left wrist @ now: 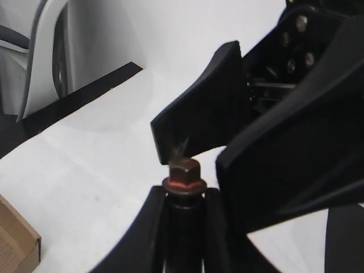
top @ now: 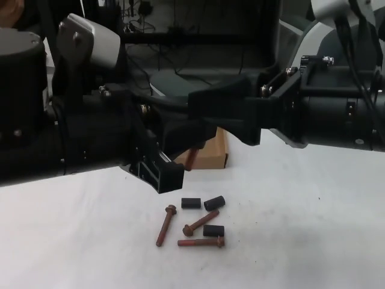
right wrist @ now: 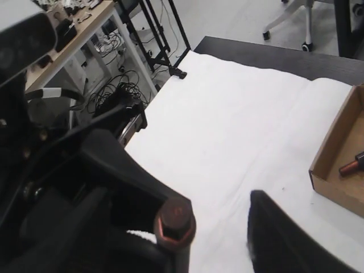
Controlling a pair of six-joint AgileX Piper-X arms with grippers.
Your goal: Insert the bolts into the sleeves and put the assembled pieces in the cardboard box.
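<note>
My left gripper is shut on a black sleeve with a rust-brown bolt in it, head up; the bolt's tip pokes out in the high view. My right gripper is open, its fingers standing on either side of the bolt head without touching it. The bolt head and one right finger also appear in the right wrist view. Both grippers meet above the bench in front of the cardboard box. An assembled piece lies in the box.
On the white cloth near the front lie three loose bolts and three black sleeves. The cloth's black table edge and office furniture lie beyond.
</note>
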